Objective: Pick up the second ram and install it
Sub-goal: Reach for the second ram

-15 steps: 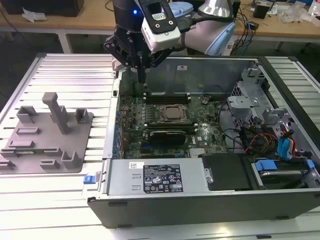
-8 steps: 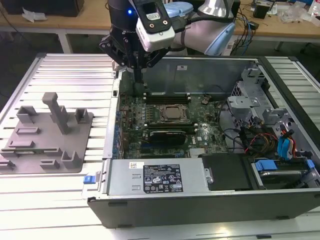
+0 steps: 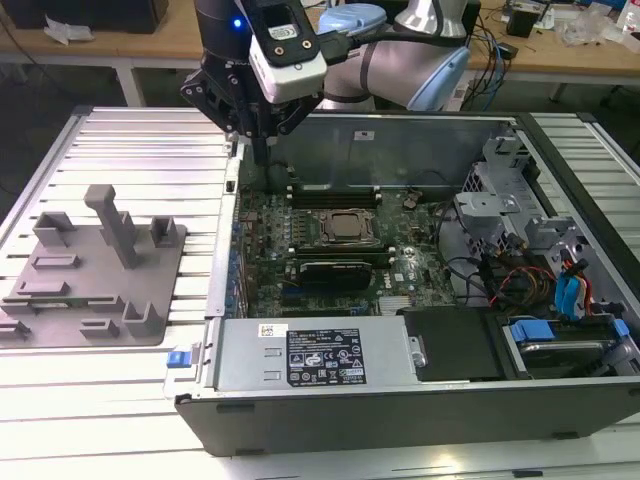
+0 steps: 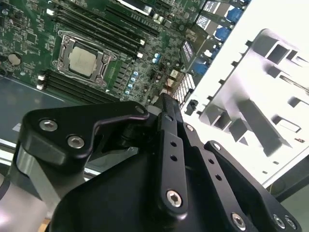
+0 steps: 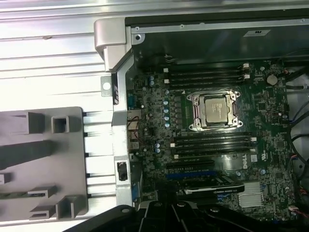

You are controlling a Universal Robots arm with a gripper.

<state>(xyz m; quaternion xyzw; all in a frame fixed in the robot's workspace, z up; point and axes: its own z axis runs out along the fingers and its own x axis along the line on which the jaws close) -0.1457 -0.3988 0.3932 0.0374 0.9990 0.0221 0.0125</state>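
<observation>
Gripper (image 3: 261, 152) hangs at upper left of the exterior view over the board (image 3: 268, 235), presumably to reach its slots (image 3: 335, 191); it holds nothing.

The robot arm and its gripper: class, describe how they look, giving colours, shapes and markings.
The arm is a silver-grey tube with rounded pale blue joint caps. Its wrist is black, with a small blue light and a labelled white box. The gripper is black: flat linked bars with silver screw heads.
</observation>
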